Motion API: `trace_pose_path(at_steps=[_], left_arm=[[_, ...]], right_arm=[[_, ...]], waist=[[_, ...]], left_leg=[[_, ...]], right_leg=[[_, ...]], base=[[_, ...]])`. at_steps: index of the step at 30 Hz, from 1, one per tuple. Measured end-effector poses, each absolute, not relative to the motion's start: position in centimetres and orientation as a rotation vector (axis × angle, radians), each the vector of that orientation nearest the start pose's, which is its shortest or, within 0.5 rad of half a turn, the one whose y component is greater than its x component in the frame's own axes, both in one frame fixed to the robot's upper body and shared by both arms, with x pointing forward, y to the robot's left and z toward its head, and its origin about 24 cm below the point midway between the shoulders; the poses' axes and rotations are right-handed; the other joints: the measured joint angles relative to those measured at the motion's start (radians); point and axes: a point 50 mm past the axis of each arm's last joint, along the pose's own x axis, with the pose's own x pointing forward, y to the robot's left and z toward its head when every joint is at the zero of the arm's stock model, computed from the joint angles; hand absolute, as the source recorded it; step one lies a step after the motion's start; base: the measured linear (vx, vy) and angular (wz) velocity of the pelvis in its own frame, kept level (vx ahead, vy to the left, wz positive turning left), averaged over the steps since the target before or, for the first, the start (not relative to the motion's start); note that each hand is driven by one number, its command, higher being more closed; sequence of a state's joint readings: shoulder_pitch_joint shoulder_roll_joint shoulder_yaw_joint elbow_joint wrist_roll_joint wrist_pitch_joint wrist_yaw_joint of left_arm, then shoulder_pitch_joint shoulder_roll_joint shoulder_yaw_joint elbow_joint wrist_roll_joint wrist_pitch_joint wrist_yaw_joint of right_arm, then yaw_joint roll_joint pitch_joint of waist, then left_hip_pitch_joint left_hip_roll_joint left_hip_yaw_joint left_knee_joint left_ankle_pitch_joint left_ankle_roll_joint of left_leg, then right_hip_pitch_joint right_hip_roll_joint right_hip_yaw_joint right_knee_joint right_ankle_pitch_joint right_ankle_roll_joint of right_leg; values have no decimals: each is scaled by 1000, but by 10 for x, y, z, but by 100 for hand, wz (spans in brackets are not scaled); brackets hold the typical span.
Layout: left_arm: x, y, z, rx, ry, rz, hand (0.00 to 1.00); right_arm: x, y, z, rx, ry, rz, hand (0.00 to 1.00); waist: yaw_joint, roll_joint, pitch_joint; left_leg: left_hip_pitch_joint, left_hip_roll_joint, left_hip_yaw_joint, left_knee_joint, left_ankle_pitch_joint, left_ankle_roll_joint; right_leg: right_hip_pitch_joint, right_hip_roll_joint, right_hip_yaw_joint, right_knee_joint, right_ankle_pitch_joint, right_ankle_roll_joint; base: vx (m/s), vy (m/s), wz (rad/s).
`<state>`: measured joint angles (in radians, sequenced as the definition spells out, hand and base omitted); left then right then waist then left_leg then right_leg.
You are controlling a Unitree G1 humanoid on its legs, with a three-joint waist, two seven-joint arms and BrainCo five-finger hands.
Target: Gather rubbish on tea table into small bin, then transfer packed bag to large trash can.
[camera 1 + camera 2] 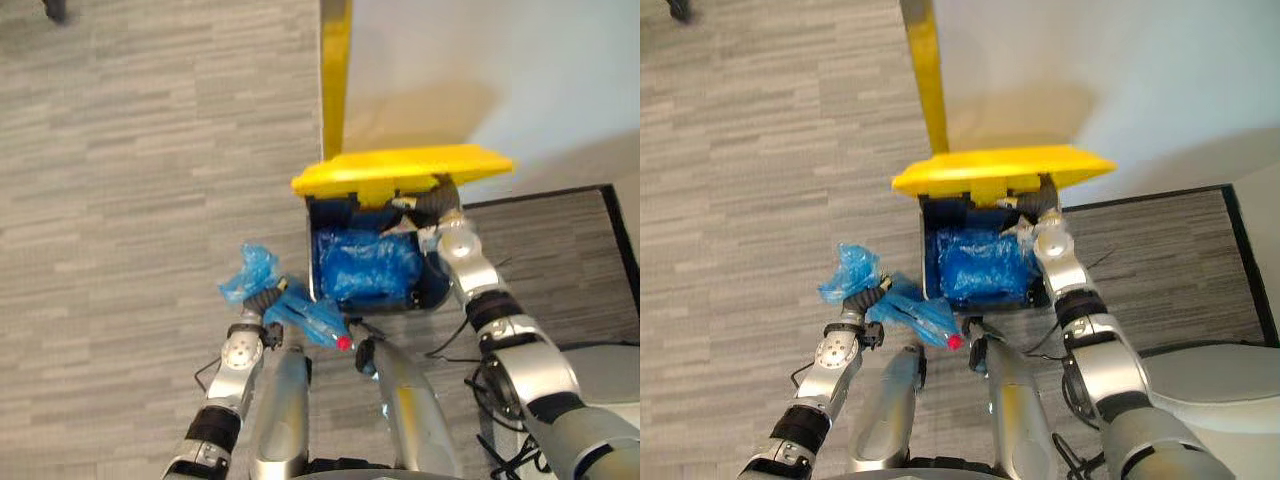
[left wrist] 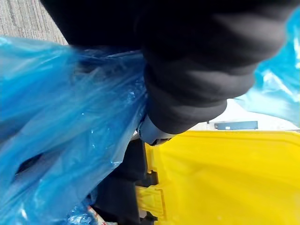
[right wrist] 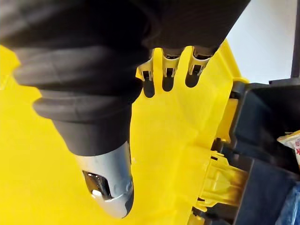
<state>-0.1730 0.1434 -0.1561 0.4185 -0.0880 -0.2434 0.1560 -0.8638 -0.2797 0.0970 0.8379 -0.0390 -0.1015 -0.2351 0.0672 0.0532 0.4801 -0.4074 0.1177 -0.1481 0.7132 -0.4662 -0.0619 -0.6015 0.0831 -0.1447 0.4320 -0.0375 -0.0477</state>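
1. Clamps left hand (image 1: 262,303) fingers round the bunched neck of the packed blue bag (image 1: 310,322), hanging just beside the large trash can (image 1: 335,212) at its 8 o'clock.
2. Props the yellow lid (image 1: 400,170) open at 12 o'clock with right hand (image 1: 432,212), fingers (image 3: 167,70) straight and apart, flat against its underside.
3. Shows a blue liner (image 1: 365,265) inside the can and a red cap (image 1: 344,343) at the bag's lower end.
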Motion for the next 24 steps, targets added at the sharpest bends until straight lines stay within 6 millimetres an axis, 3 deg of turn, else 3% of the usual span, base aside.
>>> trace_pose_path(at_steps=[1, 4, 9, 17, 21, 24], left_arm=[[278, 143, 16, 77, -7, -18, 100], [277, 133, 33, 58, -88, -67, 100], [273, 96, 62, 30, -224, -227, 100], [266, 49, 133, -8, -540, -448, 100], [270, 41, 150, -2, -604, -454, 100], [292, 36, 138, 51, -542, -413, 100]], right_arm=[[398, -172, 150, -379, -179, -153, 0], [403, -161, 168, -406, -231, -125, 0], [405, -168, 183, -471, -268, -129, 0], [407, -159, 193, -525, -298, -89, 0], [408, -154, 201, -535, -317, -66, 0], [408, -156, 214, -544, -358, -71, 0]], waist=[[7, 2, 5], [5, 3, 6], [-1, 10, 10], [-3, 11, 23], [-28, 12, 24], [-34, 12, 25]], left_leg=[[-6, 11, -7, 5, 15, -40], [-22, 22, -62, -1, 26, -58], [-4, 31, -48, -16, 35, -66], [20, 32, -15, -13, 37, -66], [15, 22, -15, -16, 39, -63], [-10, 19, -10, -17, 41, -59]], right_leg=[[25, -3, 31, -17, -6, 20], [22, 14, -16, -50, 12, 30], [35, 20, -14, -51, 16, 27], [74, 18, 8, -82, 39, 31], [66, 11, 12, -82, 40, 31], [40, 9, 15, -81, 42, 34]], base=[[-25, -116, 50], [16, -116, 5], [13, -33, -7], [-35, 36, -4], [-4, 6, -2], [0, 0, 0]])
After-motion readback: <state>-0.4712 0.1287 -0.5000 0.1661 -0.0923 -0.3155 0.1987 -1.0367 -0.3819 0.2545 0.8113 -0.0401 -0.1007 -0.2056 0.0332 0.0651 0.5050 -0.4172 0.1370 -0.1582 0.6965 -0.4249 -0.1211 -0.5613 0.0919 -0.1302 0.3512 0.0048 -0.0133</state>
